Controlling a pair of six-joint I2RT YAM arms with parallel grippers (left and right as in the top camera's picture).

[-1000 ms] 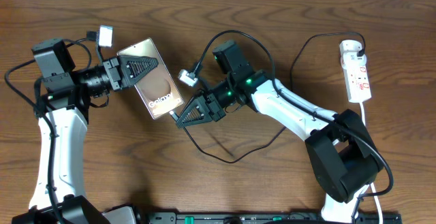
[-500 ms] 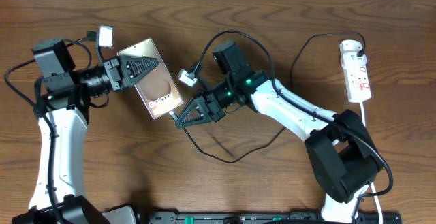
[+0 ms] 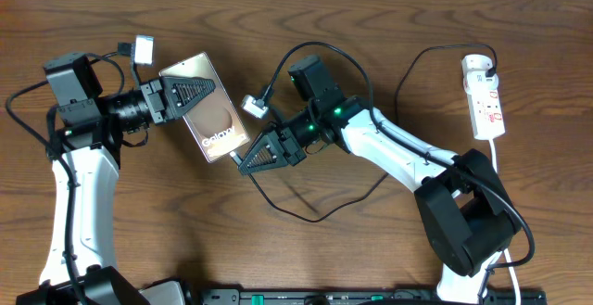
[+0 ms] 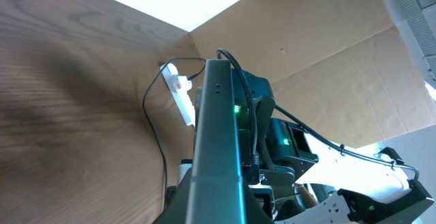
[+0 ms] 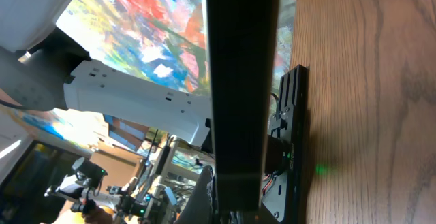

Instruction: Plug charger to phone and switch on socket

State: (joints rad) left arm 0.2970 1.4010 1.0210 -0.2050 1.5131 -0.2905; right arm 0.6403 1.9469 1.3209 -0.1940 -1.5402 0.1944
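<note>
Your left tool grips the phone, likely slippery, by its flat faces; your right tool pinches the limp charger near its tip.

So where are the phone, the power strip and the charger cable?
phone (image 3: 215, 124): overhead view, bronze back above the lettering.
power strip (image 3: 486, 101): overhead view, middle of white body.
charger cable (image 3: 310, 218): overhead view, bottom of its slack loop.

Overhead, the charger tip sticks out past the right gripper jaws, at the phone's bottom edge. Right wrist cam: just a dark blurry bar between the jaws. Socket switch too tiny.
</note>
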